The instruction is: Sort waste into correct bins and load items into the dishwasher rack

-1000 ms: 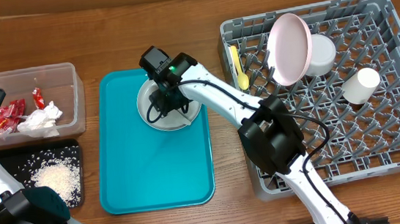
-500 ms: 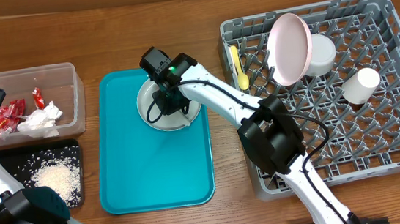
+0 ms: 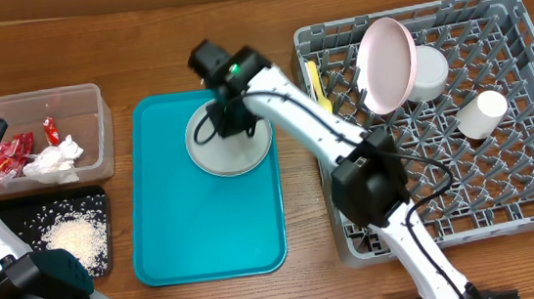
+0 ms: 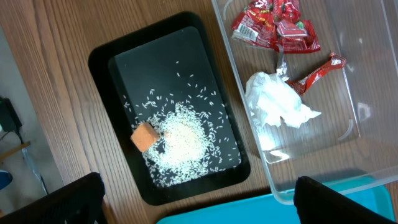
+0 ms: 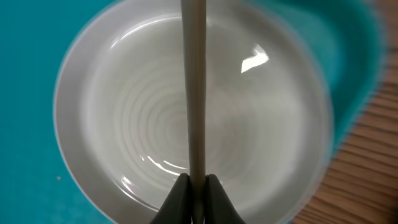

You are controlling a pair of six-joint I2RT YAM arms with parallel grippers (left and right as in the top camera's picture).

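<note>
teal tray [image 3: 205, 224] below; right end effector [image 5: 196, 185] pinching pale utensil [image 5: 194, 81]

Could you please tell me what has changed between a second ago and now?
The right tool closed on a thin pale utensil above the grey plate and moved a little toward the table's far edge and the rack. The plate, the teal tray and the rack's load stayed where they were.

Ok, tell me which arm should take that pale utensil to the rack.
Right. The right gripper is shut on the pale utensil above the grey plate, near the dishwasher rack; the left gripper hangs open over the black tray.
</note>
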